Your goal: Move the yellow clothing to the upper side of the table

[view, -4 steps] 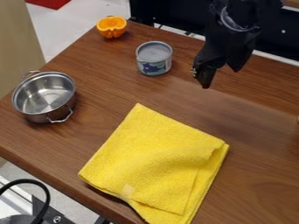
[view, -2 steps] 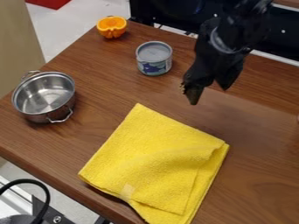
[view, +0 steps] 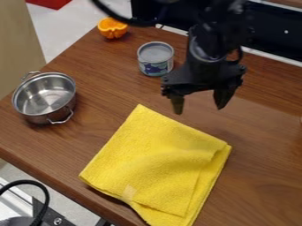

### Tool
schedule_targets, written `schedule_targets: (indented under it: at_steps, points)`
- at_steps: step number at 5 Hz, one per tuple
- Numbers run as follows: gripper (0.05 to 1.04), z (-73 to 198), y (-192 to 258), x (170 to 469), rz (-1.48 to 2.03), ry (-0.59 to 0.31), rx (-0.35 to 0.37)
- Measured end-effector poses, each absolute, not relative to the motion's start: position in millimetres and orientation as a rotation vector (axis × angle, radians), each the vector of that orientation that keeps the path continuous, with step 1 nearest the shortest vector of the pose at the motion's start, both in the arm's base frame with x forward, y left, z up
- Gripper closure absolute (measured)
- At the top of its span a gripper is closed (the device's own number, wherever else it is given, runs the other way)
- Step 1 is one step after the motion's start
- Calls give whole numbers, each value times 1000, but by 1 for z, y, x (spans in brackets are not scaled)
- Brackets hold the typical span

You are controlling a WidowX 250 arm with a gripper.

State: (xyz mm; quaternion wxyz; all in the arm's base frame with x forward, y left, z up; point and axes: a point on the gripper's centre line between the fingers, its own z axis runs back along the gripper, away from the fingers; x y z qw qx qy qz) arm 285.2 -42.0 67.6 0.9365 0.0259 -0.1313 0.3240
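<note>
Yellow cloth (view: 150,163) lies folded on the lower middle of the brown wooden table (view: 262,176), close to the near edge. One corner points toward the far side; layered edges show along its right side. My claw (view: 199,106) hangs over the table, higher in the view than the cloth and apart from it. Claw state: fingers spread, tips downward, a clear gap between them.

Surroundings: can (view: 156,67) with a grey top, upright, just left of my claw in the view. Metal pot (view: 45,94), upright, at the table's left side, inside visible, one handle toward the cloth, the other facing away. Cut orange (view: 112,29) near the far left corner, beyond the can, orange cut face showing.
</note>
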Motion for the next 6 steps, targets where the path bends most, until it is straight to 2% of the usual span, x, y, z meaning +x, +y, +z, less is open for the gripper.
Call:
schedule_targets:
  at_steps: [1, 3, 4, 5, 6]
  points:
    - [85, 63, -33, 266, 431, -104, 3]
    - [85, 53, -18, 237, 132, 40, -112]
    - [113, 51, -11, 232, 137, -50, -189]
    - [371, 53, -6, 238, 164, -94, -165]
    - [666, 48, -8, 238, 245, -113, -101]
